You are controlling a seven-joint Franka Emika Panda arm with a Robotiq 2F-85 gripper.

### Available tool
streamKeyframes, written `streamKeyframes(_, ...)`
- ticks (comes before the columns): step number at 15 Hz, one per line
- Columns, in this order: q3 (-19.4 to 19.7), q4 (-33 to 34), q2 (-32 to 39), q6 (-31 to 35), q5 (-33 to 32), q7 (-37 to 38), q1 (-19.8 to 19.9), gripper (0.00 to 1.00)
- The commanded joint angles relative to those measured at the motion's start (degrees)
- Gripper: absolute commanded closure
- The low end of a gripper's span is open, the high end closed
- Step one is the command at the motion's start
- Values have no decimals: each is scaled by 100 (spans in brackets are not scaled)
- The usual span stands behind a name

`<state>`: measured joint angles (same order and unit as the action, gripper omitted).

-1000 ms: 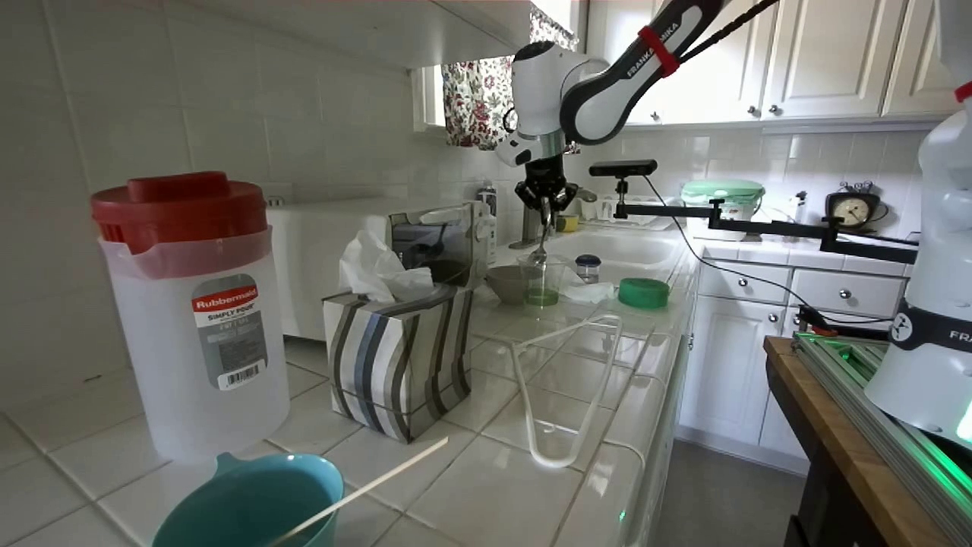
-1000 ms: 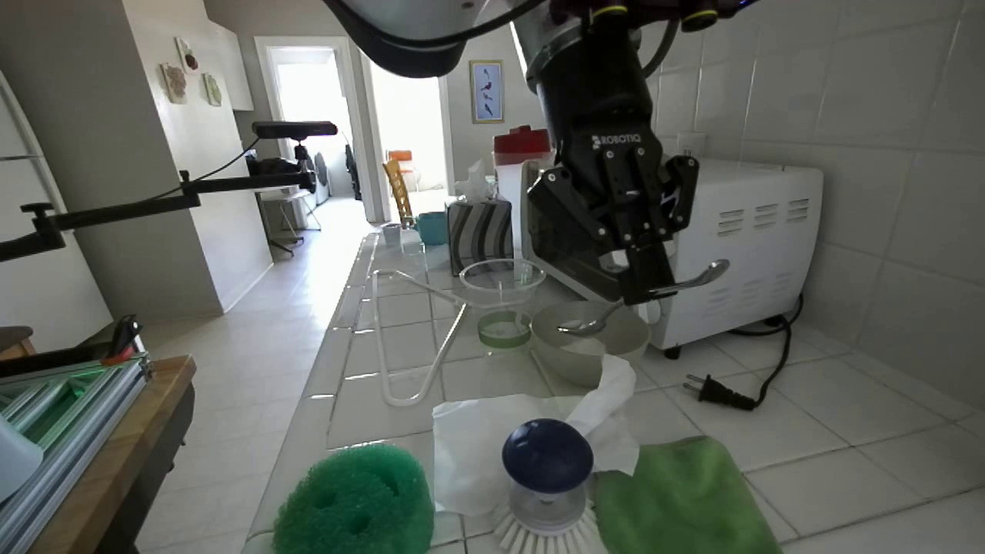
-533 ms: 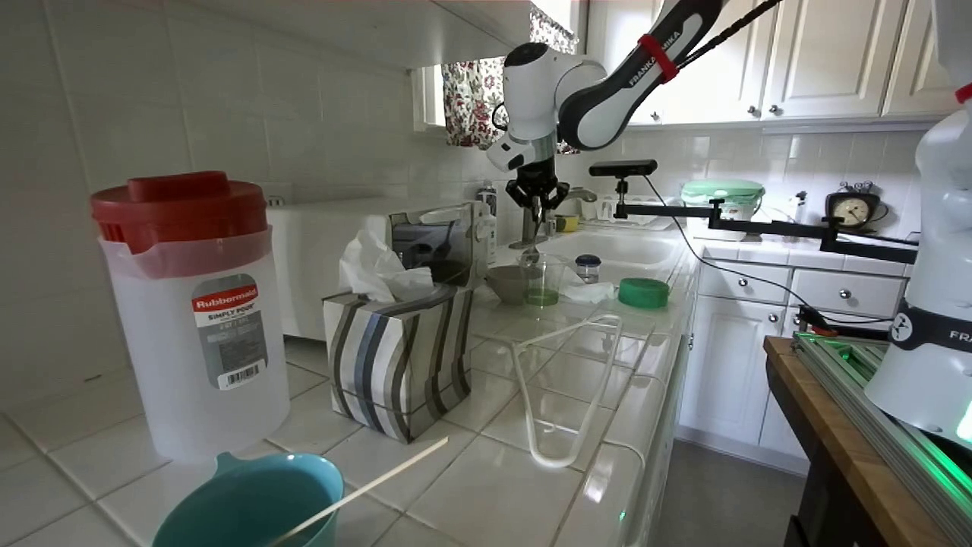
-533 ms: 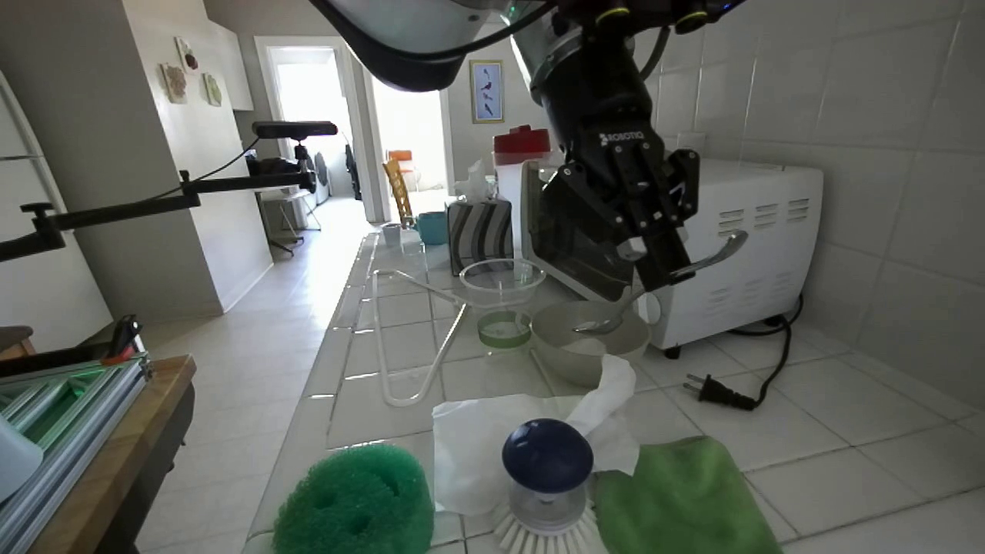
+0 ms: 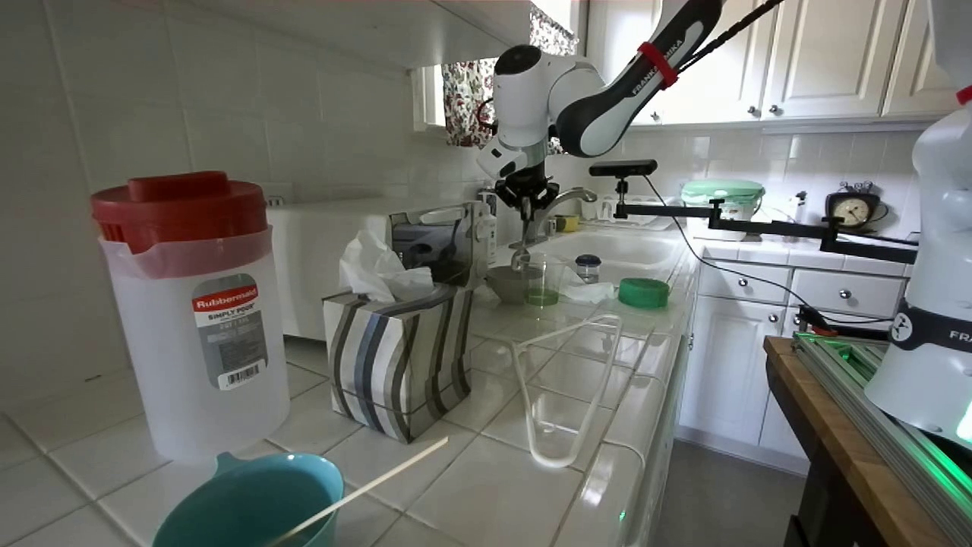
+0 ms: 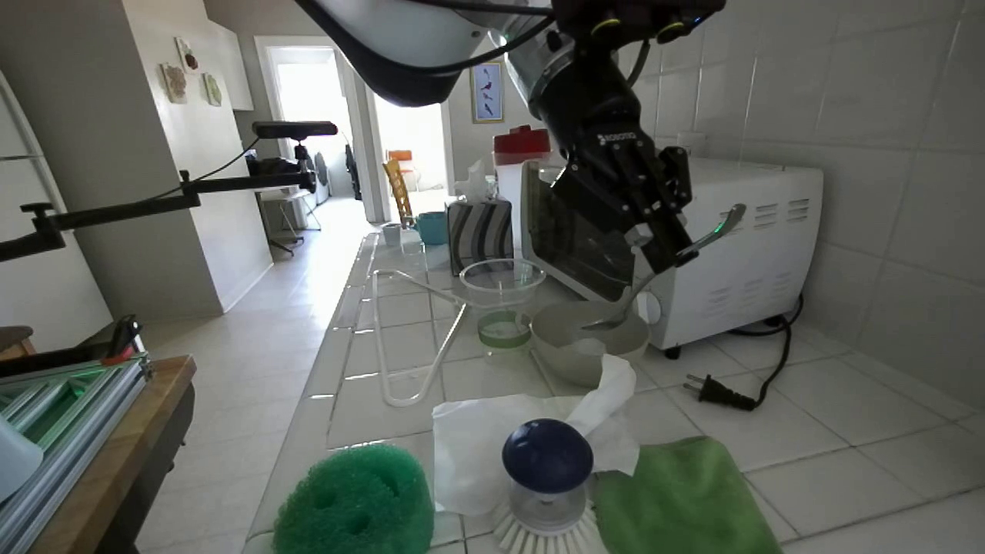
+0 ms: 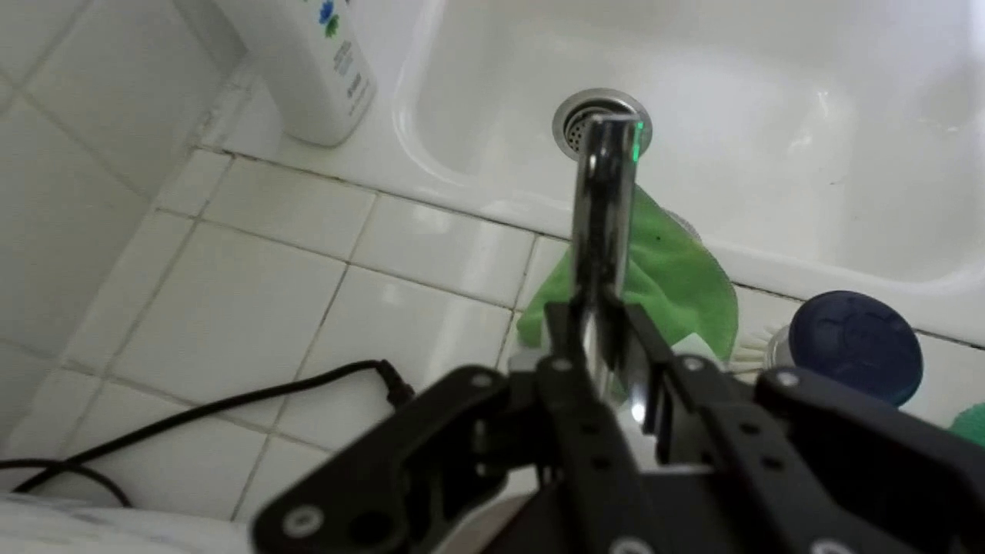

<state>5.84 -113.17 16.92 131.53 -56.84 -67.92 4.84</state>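
The gripper (image 7: 596,319) is clamped on a metal spoon (image 7: 604,215), its handle toward the wrist view's upper centre. In an exterior view the spoon slants down-left from the jaws, head at the mouth of a bowl (image 6: 569,362) lower right of frame centre, contact unclear. A clear cup (image 6: 502,308) stands just beyond, left.

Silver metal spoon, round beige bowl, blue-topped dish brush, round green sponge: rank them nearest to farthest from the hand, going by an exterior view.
From the hand, in an exterior view:
1. Silver metal spoon: held in it.
2. Round beige bowl: just below.
3. Blue-topped dish brush: nearer the camera.
4. Round green sponge: picture's lower left.
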Motion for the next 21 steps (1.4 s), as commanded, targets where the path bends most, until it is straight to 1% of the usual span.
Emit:
streamKeyframes(1,-36,144,98,-183,-455,316,-68,95)
streamKeyframes(4,-84,134,100,-278,-645,401,-93,95)
streamKeyframes(12,-308,148,194,-815,-1043,356,-287,95)
streamKeyframes(21,-398,170,284,-1250,-1971,596,-423,95)
